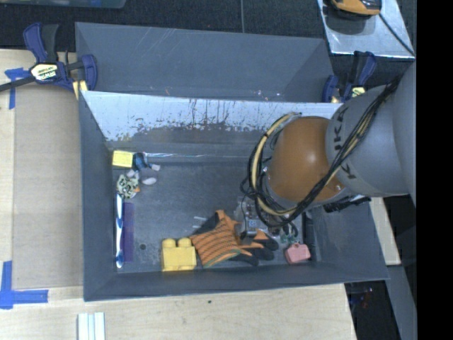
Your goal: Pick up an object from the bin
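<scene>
My gripper (252, 225) reaches down under the orange cover at the bin's front right, just above an orange and black ribbed thing (221, 242) that lies on the floor. A yellow block (178, 254) sits to the left of that thing, against the front wall. A small pink block (297, 253) lies just right of the gripper.
Along the left wall lies a long blue and white stick (123, 231). A yellow cube (122, 159) and a small patterned ball (129, 185) sit in the back left corner. The arm covers the bin's right side.
</scene>
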Tool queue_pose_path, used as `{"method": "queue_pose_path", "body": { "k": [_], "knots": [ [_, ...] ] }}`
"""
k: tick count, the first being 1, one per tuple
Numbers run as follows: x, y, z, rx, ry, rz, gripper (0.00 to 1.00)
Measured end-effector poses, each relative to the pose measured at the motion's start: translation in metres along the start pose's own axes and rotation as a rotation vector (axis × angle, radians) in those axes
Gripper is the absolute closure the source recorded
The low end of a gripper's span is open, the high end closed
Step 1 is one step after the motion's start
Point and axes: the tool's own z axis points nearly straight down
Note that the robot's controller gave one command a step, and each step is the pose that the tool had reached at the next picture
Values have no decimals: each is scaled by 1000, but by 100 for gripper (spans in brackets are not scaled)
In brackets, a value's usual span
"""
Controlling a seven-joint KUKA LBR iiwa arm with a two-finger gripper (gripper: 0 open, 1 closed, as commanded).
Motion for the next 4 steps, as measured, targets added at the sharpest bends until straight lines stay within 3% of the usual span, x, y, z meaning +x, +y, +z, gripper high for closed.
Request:
{"method": "queue_pose_path", "body": {
  "k": [1,2,3,4],
  "knots": [
    [1,0,-13,0,2,-1,100],
    [2,0,-57,0,8,-1,100],
    [-1,-1,-78,0,-2,-2,100],
    [1,-1,-92,0,8,-2,100]
  ]
}}
